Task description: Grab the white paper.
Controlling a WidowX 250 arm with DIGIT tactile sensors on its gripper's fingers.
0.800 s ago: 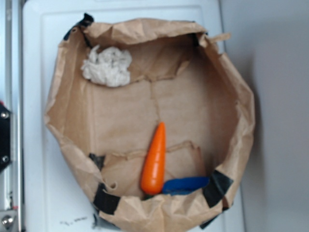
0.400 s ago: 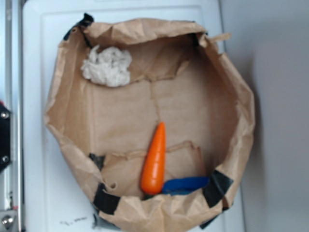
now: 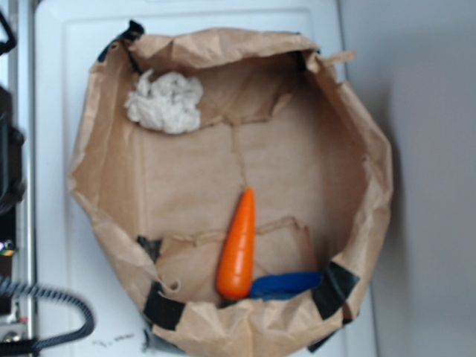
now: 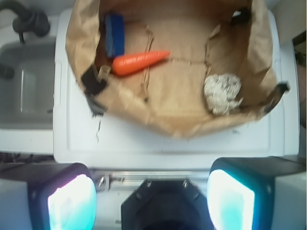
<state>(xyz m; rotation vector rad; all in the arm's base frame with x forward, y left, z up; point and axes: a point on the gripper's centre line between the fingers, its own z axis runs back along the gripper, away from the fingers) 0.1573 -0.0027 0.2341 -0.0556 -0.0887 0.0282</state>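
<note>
The white paper (image 3: 165, 103) is a crumpled off-white wad lying in the back left corner of the open brown paper bag (image 3: 223, 46). In the wrist view the white paper (image 4: 221, 92) lies inside the bag (image 4: 158, 120) near its right wall, well ahead of my gripper (image 4: 151, 196). My gripper is open, its two glowing pads (image 4: 72, 203) set wide apart with nothing between them, and it hangs outside the bag over the white surface's edge. In the exterior view only black arm parts (image 3: 9, 156) show at the left edge.
An orange carrot (image 3: 238, 245) and a flat blue object (image 3: 286, 284) lie at the bag's front. The bag stands on a white countertop (image 3: 52, 111). In the wrist view a grey sink (image 4: 24, 91) lies to the left of the countertop (image 4: 168, 148). A coiled cable (image 3: 52, 297) crosses the bottom left.
Black arm parts and a coiled cable have come into the exterior view along its left edge. The paper, carrot and bag have not moved.
</note>
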